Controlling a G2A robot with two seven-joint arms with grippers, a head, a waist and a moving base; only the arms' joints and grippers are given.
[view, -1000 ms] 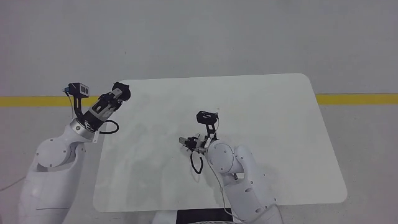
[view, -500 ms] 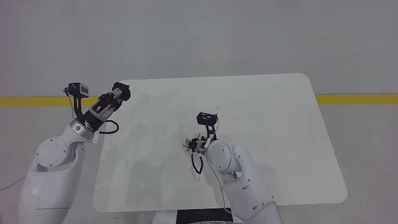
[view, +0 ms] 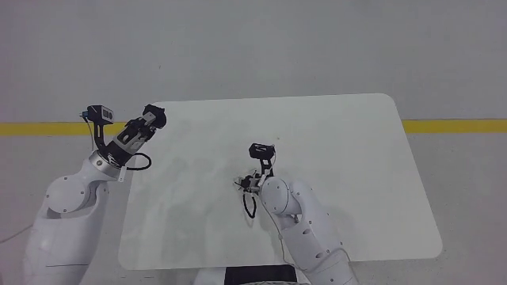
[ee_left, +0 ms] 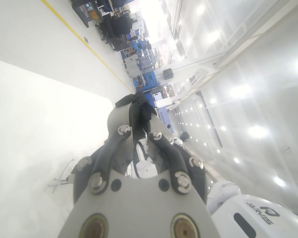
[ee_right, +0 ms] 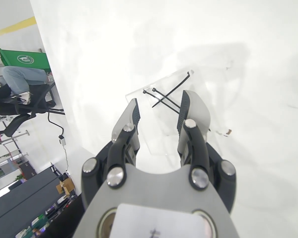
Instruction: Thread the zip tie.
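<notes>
my right gripper (ee_right: 160, 97) hangs low over a clear sheet (ee_right: 151, 130) that lies flat on the white table (view: 356, 127), its fingers partly open with nothing between them. two black zip ties rest on that sheet, crossed over each other like an x. the first zip tie (ee_right: 180, 82) runs out toward the sheet's far corner. the second zip tie (ee_right: 151, 95) lies across it, and one end slips out of sight behind one of my fingers (ee_right: 182, 105); i cannot tell whether the pad touches it. both ties sit just ahead of my fingertips, within the sheet's edges. my left gripper (ee_left: 139, 110) is well apart from the sheet, raised, with its black pads pressed together.
</notes>
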